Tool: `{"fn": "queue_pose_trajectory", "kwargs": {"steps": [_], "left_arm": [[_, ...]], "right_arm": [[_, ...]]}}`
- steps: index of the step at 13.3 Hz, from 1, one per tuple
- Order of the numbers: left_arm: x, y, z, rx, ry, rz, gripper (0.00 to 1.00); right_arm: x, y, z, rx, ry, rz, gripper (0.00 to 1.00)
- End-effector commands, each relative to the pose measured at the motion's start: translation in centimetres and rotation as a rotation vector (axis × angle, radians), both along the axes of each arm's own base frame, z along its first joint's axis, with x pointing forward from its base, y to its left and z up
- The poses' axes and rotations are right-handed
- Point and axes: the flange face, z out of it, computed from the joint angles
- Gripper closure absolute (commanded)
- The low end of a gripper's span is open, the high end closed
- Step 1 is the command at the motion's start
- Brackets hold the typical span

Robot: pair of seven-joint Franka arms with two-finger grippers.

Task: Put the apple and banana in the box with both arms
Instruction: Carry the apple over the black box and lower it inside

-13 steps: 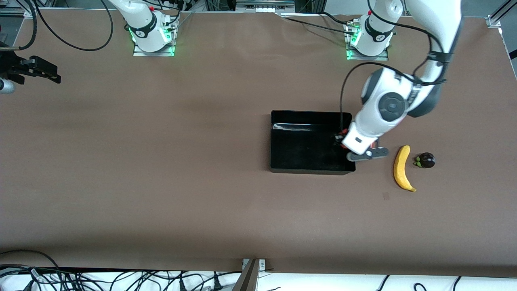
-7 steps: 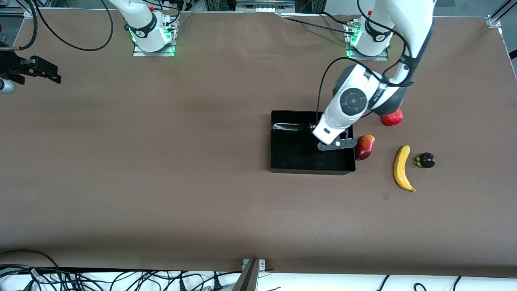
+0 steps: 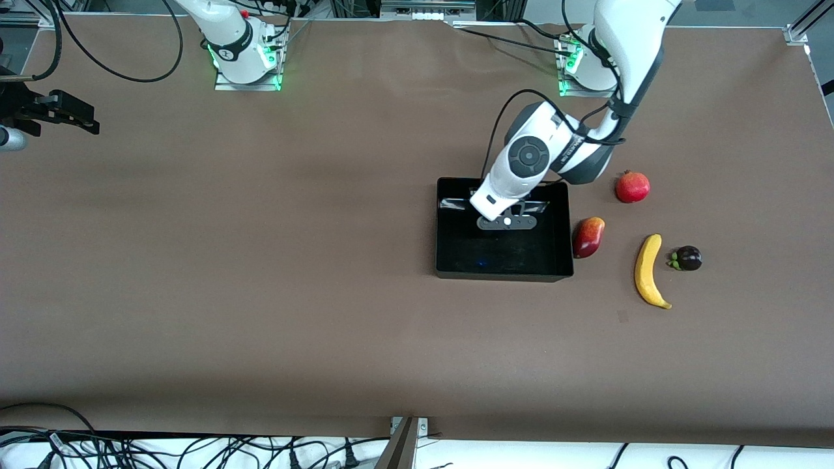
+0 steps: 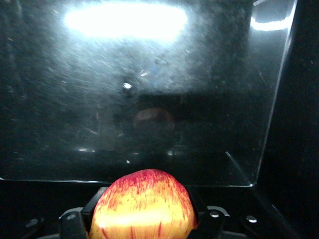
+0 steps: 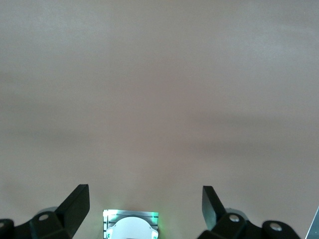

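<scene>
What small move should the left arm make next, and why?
Probably lower a little and open. The left gripper hangs over the box, shut on the apple, and the wrist view shows bare box floor under it. The banana lies on the table; the right gripper waits open.

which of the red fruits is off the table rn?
The apple, streaked red-yellow, held in the left gripper over the box. The mango and pomegranate lie on the table.

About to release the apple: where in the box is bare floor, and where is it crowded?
The box floor is bare wall to wall under the left gripper, shut on the apple. Crowded toward the left arm's end: mango, banana, pomegranate, mangosteen.
</scene>
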Motion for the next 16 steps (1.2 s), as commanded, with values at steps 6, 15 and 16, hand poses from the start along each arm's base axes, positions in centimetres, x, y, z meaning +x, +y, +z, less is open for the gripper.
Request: {"fn": "queue_pose_trajectory", "kwargs": {"steps": [6,15,16], "left_arm": [[-0.9,-1.0,-3.4,-0.032,-0.037,0.021,0.84],[-1.3,-1.4,-6.3,-0.041,-0.021,0.023,0.71],[-1.3,-1.5,-6.3,-0.042,-0.021,0.024,0.71]], "right_arm": [[0.1,0.1,0.6,-0.011,-0.001,-0.004,0.0],[0.1,0.1,0.6,-0.011,-0.001,-0.004,0.0],[0.1,0.1,0.6,-0.009,-0.001,-0.005,0.0]]}}
